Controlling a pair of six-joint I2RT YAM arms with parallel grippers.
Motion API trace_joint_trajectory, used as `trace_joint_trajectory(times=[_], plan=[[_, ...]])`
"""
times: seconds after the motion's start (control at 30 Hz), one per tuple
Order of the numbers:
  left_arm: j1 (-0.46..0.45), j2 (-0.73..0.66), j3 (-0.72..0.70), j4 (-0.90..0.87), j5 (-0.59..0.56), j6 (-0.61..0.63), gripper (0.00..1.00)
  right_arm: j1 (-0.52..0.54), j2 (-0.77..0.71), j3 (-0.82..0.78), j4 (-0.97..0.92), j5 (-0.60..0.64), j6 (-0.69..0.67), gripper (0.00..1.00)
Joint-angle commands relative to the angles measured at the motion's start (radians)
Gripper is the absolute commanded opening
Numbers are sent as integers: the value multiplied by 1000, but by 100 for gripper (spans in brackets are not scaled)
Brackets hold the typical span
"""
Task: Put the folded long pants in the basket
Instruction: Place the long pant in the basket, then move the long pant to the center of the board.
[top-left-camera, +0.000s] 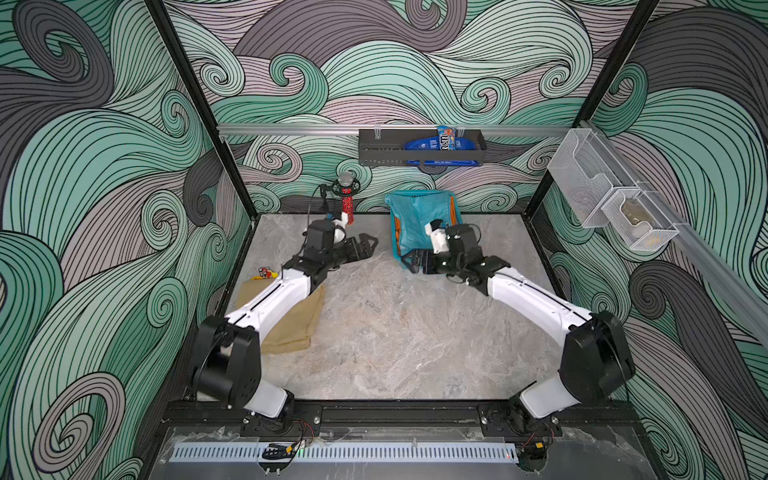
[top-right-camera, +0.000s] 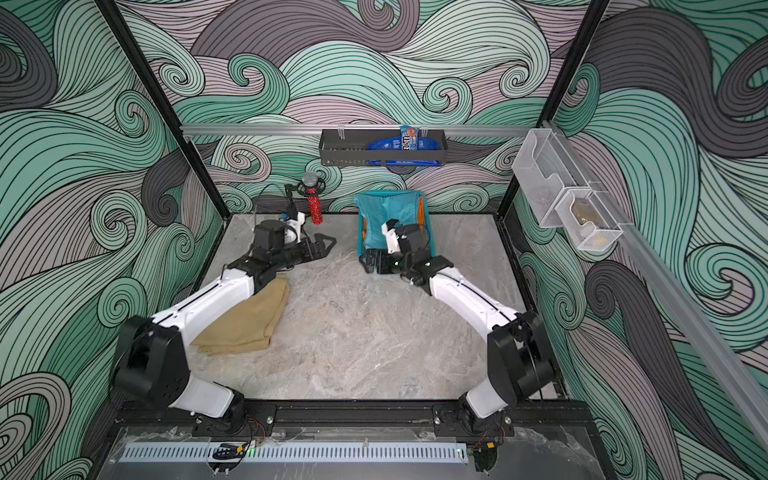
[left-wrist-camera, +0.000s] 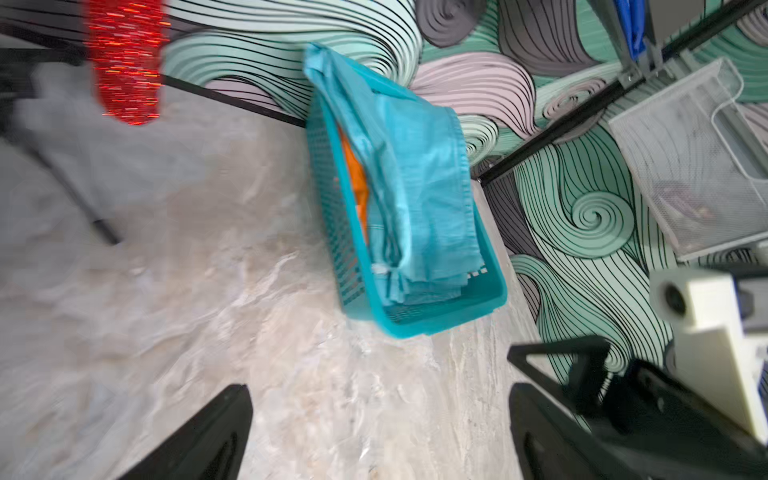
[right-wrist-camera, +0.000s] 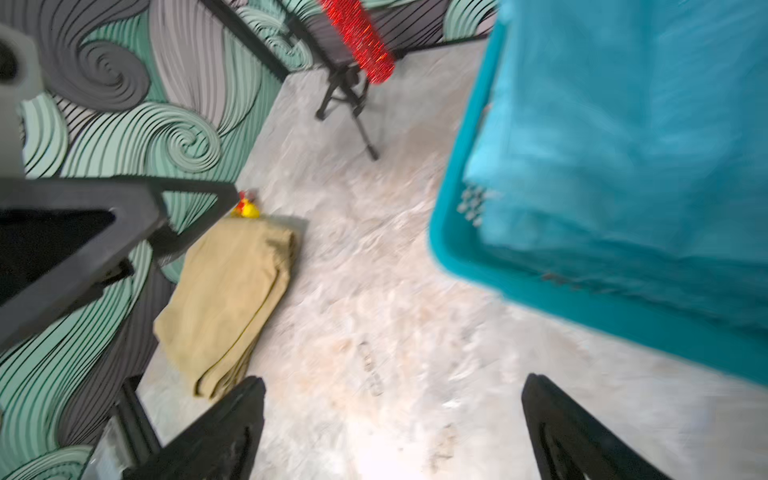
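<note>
The teal basket stands at the back of the table. Turquoise folded pants lie on top inside it, and orange pants show beneath them. Tan folded pants lie on the table's left side, partly under my left arm. My left gripper hangs open and empty left of the basket. At the basket's front corner my right gripper is open and empty too.
A microphone with a red stem stands on a tripod at the back left. A black wall rack holds snack bags. White wire bins hang on the right wall. A small yellow toy lies beside the tan pants.
</note>
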Motion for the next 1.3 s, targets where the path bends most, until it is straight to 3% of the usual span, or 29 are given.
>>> trace_joint_trajectory(times=[0.0,0.2,0.4,0.6,0.77,0.93,1.1,1.27], plan=[[120,-110,-163,-8,-65,-33,98,88,-17,-83,229,71,176,99],[332,-209,-366,-33,-37,-82,99,213,104,-84,352,75,221,97],[522,-177,-428,-62,-32,-118,97,261,243,-36,415,48,222,97],[613,-103,-440,-78,-10,-140,98,263,344,23,414,4,215,96],[577,-44,-512,-4,91,-183,98,258,366,34,399,-12,202,96],[425,-59,-625,73,108,-297,97,237,388,34,371,-45,203,96],[240,-85,-750,249,118,-521,96,200,407,31,329,-69,191,94],[175,-96,-730,261,89,-594,96,174,445,54,300,-103,176,91]])
